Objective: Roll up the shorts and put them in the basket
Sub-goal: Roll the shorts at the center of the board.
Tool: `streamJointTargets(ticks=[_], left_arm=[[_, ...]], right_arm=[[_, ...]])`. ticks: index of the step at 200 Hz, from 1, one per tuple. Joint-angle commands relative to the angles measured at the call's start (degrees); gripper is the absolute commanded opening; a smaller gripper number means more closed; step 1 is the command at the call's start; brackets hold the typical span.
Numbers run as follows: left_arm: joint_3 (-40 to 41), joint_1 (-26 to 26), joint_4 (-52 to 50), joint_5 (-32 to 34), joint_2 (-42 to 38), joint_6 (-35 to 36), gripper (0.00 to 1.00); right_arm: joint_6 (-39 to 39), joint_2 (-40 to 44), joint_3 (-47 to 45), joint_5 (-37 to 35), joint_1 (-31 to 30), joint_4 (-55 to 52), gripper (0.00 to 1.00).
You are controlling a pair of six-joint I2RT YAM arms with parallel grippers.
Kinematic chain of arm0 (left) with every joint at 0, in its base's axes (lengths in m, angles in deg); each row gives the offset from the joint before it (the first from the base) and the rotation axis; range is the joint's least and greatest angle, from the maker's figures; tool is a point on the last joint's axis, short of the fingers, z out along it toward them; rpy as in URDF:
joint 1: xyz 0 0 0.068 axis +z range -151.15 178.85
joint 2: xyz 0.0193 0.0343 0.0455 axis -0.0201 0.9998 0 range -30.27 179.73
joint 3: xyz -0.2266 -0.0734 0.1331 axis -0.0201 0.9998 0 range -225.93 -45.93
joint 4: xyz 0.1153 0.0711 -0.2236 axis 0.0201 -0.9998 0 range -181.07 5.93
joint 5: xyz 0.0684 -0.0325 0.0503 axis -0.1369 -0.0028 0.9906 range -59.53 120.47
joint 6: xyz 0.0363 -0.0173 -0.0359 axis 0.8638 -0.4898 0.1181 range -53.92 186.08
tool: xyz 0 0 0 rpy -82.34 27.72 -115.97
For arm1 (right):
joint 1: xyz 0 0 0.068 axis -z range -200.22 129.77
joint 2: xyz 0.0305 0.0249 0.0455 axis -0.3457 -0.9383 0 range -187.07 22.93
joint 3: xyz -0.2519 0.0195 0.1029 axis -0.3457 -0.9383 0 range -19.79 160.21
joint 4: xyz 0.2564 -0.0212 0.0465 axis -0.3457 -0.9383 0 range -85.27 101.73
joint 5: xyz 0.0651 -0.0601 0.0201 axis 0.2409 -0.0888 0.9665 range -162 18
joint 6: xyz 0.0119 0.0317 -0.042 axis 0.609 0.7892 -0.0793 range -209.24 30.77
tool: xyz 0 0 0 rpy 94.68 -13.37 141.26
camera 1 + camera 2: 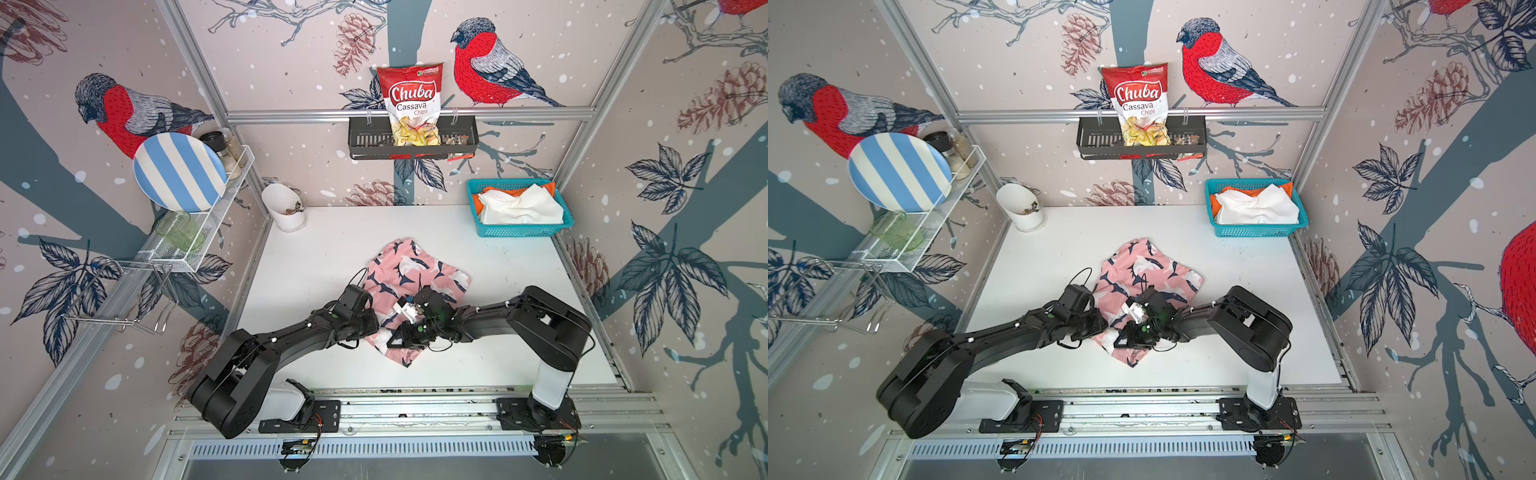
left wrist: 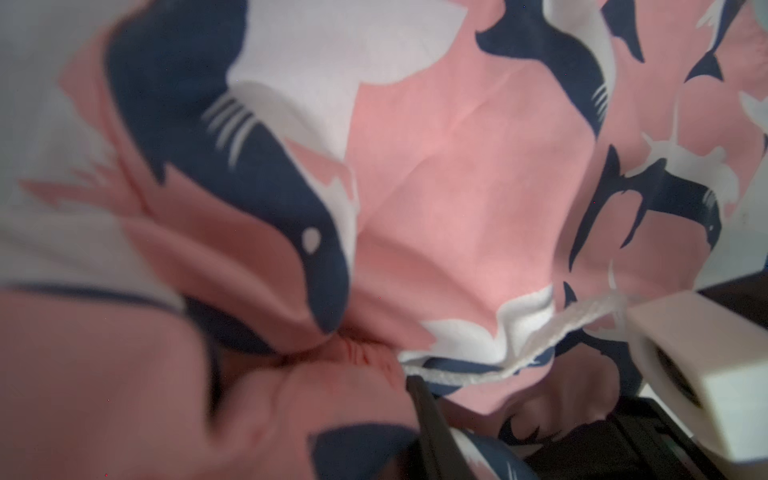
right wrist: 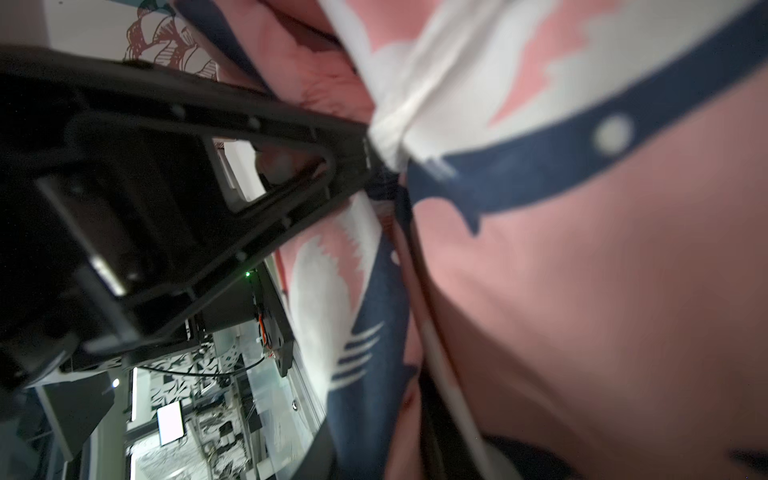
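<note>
Left arm (image 1: 291,338) and right arm (image 1: 490,320) stretched low, elbows outward, wrists meeting over the table (image 1: 498,332), left gripper (image 1: 379,326) and right gripper (image 1: 401,328) sunk in crumpled pink shorts (image 1: 415,266) lying mid-table, jaws' spread impossible to tell, white shorts (image 1: 519,208) over orange shorts (image 1: 548,188) in basket (image 1: 523,231), far right corner

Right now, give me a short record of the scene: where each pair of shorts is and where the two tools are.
Pink shark-print shorts: middle of the table, near part bunched around the tools
White shorts: in the teal basket, on top
Orange shorts: same basket, under the white pair
Left tool: at the pink pair's near edge; opening unclear
Right tool: on the pink pair's near part; opening unclear
Drawstring: white, lying on the pink cloth
</note>
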Motion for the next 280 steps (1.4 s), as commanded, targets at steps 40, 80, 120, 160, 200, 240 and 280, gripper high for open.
streamJointTargets(ticks=[40, 80, 120, 160, 200, 240, 280], left_arm=[[1.94, 0.5, -3.73, 3.73, 3.13, 0.37, 0.29], [1.22, 0.53, -4.45, 3.33, 3.29, 0.85, 0.29], [1.0, 0.53, -4.97, 3.15, 2.91, 0.79, 0.29], [0.44, 0.5, -6.12, 3.31, 1.79, 0.59, 0.31], [-0.69, 0.67, -7.82, 3.8, 0.85, 1.1, 0.33], [-1.73, 3.83, -8.98, 3.91, -0.63, 2.73, 0.38], [-5.84, 7.49, -10.78, 4.89, -0.01, 6.91, 0.42]], right_arm=[[-22.01, 13.61, 6.61, -36.31, -7.38, -25.92, 0.5], [-36.96, 15.34, 10.82, -54.22, -17.79, -28.53, 0.59], [-46.47, 12.34, 11.44, -60.41, -24.08, -25.18, 0.72], [-46.72, 4.94, 10.92, -59.53, -24.05, -23.38, 0.75], [-44.62, 0.01, 9.65, -56.9, -22.16, -23.78, 0.72], [-40.83, 0.45, 8.07, -51.13, -18.56, -24.05, 0.35], [-36.03, 4.2, 7.98, -38.53, -15.58, -24.14, 0.02]])
